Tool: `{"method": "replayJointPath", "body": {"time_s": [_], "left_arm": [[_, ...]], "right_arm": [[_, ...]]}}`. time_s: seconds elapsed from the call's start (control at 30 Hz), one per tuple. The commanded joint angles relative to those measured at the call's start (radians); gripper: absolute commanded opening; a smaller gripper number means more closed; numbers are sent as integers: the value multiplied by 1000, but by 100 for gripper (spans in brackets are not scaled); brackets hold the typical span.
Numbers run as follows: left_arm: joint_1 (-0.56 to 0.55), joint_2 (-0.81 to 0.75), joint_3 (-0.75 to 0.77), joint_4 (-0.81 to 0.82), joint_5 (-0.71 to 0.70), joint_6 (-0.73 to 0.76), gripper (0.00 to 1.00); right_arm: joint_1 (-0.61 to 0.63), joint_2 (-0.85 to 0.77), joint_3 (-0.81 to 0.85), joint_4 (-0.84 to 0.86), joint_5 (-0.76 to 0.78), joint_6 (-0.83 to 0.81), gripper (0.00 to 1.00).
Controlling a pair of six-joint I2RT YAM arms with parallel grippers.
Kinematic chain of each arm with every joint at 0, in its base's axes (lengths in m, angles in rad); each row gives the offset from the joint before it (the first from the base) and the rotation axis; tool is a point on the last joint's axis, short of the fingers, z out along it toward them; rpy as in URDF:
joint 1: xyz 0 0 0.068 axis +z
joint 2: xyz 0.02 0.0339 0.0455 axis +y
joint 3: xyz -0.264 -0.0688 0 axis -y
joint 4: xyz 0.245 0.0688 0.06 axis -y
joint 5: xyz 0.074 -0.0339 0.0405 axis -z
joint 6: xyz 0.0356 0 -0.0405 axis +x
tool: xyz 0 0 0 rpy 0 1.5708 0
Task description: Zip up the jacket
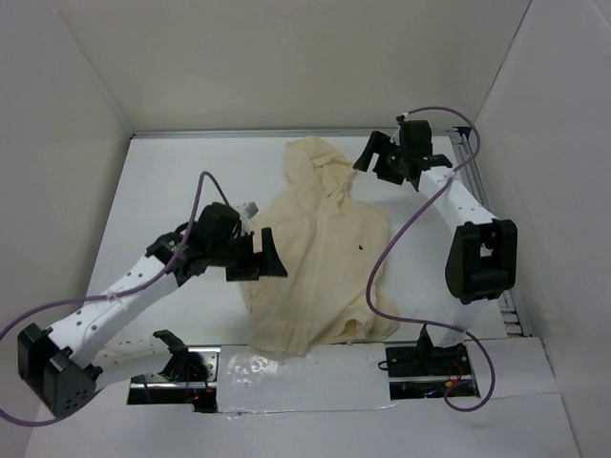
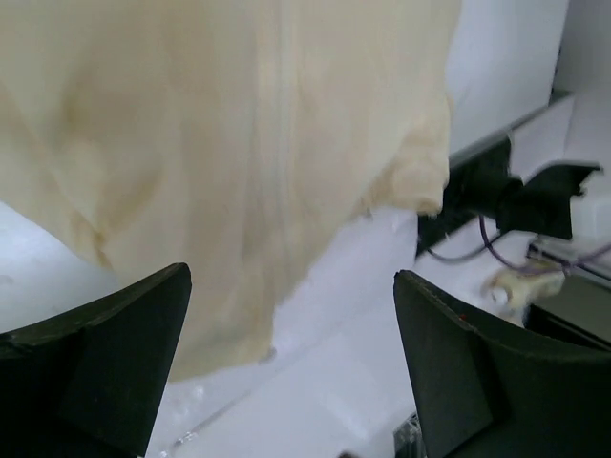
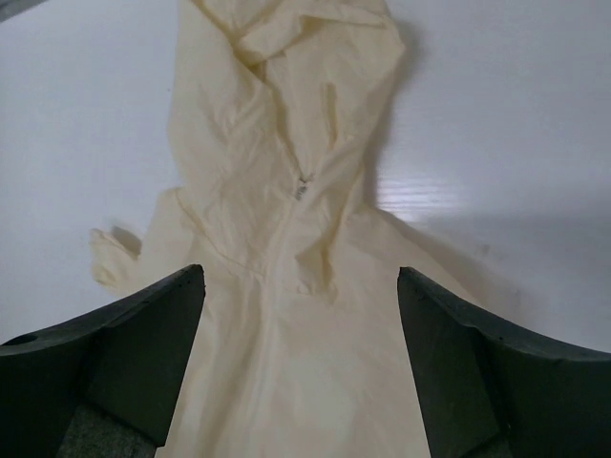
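Note:
The cream jacket (image 1: 325, 258) lies flat in the middle of the table, hood (image 1: 317, 157) toward the back and hem toward the near edge, with a tiny dark spot (image 1: 361, 249) on the chest. In the right wrist view the jacket (image 3: 286, 363) shows its zipper pull (image 3: 300, 189) up at the neck below the hood. My right gripper (image 1: 374, 157) (image 3: 301, 277) is open and empty, above the table beside the hood. My left gripper (image 1: 265, 254) (image 2: 291, 277) is open and empty at the jacket's left edge. The left wrist view shows the jacket's hem (image 2: 239, 191).
White walls (image 1: 86, 105) enclose the table on three sides. A metal rail (image 1: 513, 310) runs along the right edge. The arm bases (image 1: 177, 367) (image 1: 430, 367) sit at the near edge with purple cables (image 1: 391, 248) looping over the jacket's right side.

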Motion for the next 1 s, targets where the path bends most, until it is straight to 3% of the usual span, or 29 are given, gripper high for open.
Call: {"method": "replayJointPath", "body": {"time_s": [0.0,0.13,0.23,0.4,0.63,0.67,0.77,0.8,0.87,0.9,0.93,0.97], "left_arm": [[146,143,161,78,-83,173,99],[264,396,327,104,-149,227,99],[310,633,454,153,-126,362,99],[356,823,591,330,-43,583,99],[364,1115,822,286,-48,647,99],[361,1137,835,279,-34,658,96],[347,1170,829,304,23,684,77],[347,1176,826,313,24,686,58],[347,1179,818,310,32,693,38],[349,1173,807,318,38,695,1],[350,1167,800,324,56,696,0],[358,1157,781,331,64,689,0]], "right_arm": [[-56,-41,-45,-81,79,-114,88],[-69,-16,-108,-87,17,-179,88],[-67,33,-78,-104,15,-238,89],[-56,140,13,-158,-26,-363,93],[-24,277,84,-231,-53,-407,93],[-23,283,82,-230,-62,-407,93],[-16,303,96,-243,-86,-404,86],[-13,306,99,-247,-76,-403,81],[-13,315,114,-263,-69,-398,61],[-10,318,119,-267,-65,-395,42],[-13,309,120,-268,-53,-389,1],[-13,295,111,-244,-43,-366,0]]}}
